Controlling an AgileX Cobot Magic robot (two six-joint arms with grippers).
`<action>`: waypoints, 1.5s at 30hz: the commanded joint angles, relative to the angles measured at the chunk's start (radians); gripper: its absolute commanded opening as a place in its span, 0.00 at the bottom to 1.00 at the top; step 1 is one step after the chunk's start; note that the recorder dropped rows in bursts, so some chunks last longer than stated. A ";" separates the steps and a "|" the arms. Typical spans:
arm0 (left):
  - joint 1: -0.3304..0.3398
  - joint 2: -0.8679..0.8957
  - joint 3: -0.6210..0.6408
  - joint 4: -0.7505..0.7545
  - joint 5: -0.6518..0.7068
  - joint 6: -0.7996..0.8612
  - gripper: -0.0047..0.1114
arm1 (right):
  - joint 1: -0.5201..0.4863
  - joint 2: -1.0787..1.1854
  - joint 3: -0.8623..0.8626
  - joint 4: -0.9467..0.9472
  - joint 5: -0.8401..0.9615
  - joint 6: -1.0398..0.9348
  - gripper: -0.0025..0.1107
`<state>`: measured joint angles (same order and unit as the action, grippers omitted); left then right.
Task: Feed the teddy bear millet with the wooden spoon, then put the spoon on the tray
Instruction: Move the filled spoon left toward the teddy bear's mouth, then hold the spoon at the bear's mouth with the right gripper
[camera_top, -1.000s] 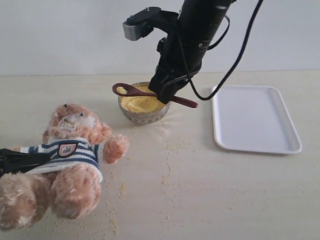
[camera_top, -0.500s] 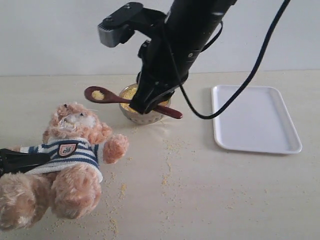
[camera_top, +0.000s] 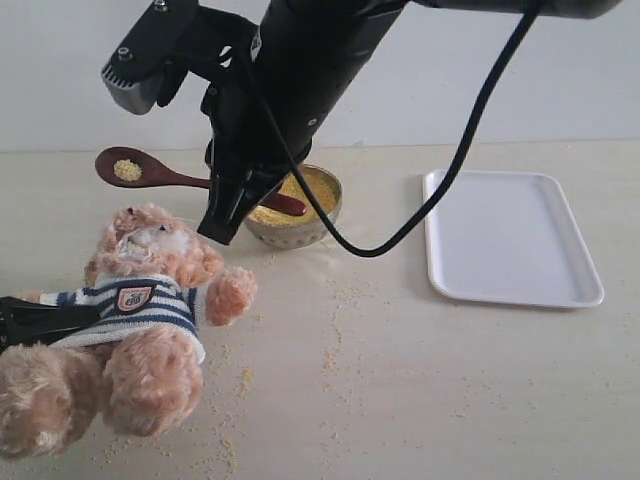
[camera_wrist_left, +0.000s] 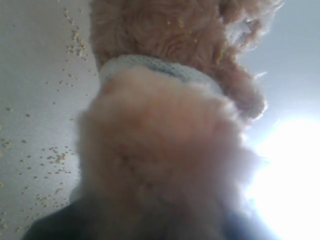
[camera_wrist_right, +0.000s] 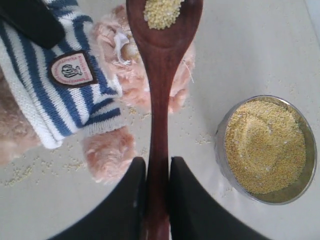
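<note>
The teddy bear (camera_top: 140, 300) lies on its back at the left, striped shirt up. My right gripper (camera_top: 222, 215) is shut on the handle of the wooden spoon (camera_top: 165, 176), which hangs level above and just behind the bear's head. A small heap of millet (camera_top: 127, 170) sits in the spoon's bowl. In the right wrist view the spoon (camera_wrist_right: 160, 100) runs out from the gripper (camera_wrist_right: 157, 162) over the bear's face (camera_wrist_right: 125, 47). The steel bowl (camera_top: 290, 235) of millet (camera_wrist_right: 265, 145) stands right of the bear. My left gripper (camera_top: 45, 318) holds the bear's side; fur (camera_wrist_left: 165, 150) fills its view.
The white tray (camera_top: 510, 235) lies at the right, well apart from the bowl. Loose millet specks (camera_top: 335, 345) are scattered over the table between bear and bowl and toward the front. The right arm's black cable (camera_top: 450, 170) loops above the tray's left end.
My right gripper has carried the spoon left, from over the steel bowl to above the bear's head, with millet now in its bowl. Bear and left gripper have not moved.
</note>
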<state>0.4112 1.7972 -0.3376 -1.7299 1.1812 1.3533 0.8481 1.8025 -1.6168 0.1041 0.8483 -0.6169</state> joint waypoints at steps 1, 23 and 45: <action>-0.005 0.002 -0.005 -0.015 0.040 0.008 0.08 | 0.001 0.011 0.003 -0.014 -0.015 0.006 0.02; -0.005 0.002 -0.005 -0.015 0.040 0.008 0.08 | 0.108 0.152 0.003 -0.456 -0.077 0.164 0.02; -0.005 0.002 -0.005 -0.015 0.040 0.008 0.08 | 0.210 0.167 0.003 -0.811 -0.054 0.317 0.02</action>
<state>0.4112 1.7972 -0.3376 -1.7337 1.1812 1.3533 1.0575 1.9725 -1.6140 -0.6876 0.7812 -0.3064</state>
